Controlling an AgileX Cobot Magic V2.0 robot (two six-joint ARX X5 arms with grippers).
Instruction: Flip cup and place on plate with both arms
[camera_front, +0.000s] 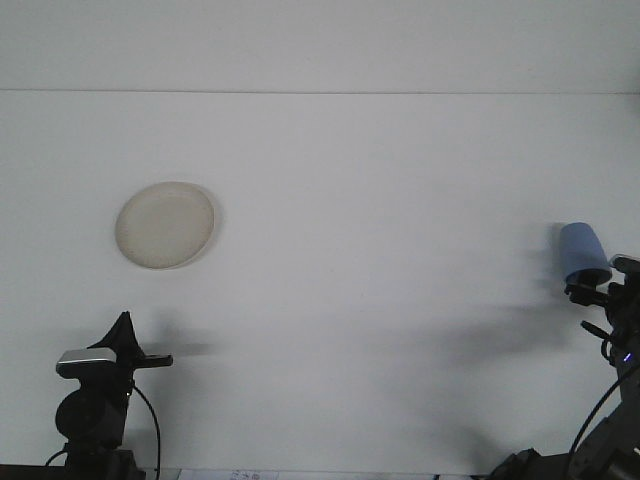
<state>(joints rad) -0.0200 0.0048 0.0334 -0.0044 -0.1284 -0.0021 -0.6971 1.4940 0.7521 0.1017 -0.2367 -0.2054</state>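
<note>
- The cup (584, 249) is blue and lies on its side on the table at the far right, its narrow closed base pointing away and its wider mouth facing the near side. Nothing can be seen inside it.
- The right claw (598, 287) sits just at the near side of the cup, at its rim. Its dark parts overlap the rim, but I cannot tell whether the fingers are apart or closed on the cup.
- The right arm (622, 330) rises from the near right corner, black, with cables hanging from it and a small lit point on its side. Much of it is cut off by the right edge.
- The plate (165, 224) is round and cream-coloured, lying flat on the left half of the table, well apart from the cup. It holds nothing.
- The left claw (135, 348) rests low at the near left, nearer than the plate and apart from it. One dark finger points right and another rises to a tip; they look spread apart, with nothing between them.
- The table (380, 300) is plain white and matte, with soft shadows beside each arm and the cup.
- A thin straight line marks the far edge of the table, with a pale wall (320, 45) beyond it.
</note>
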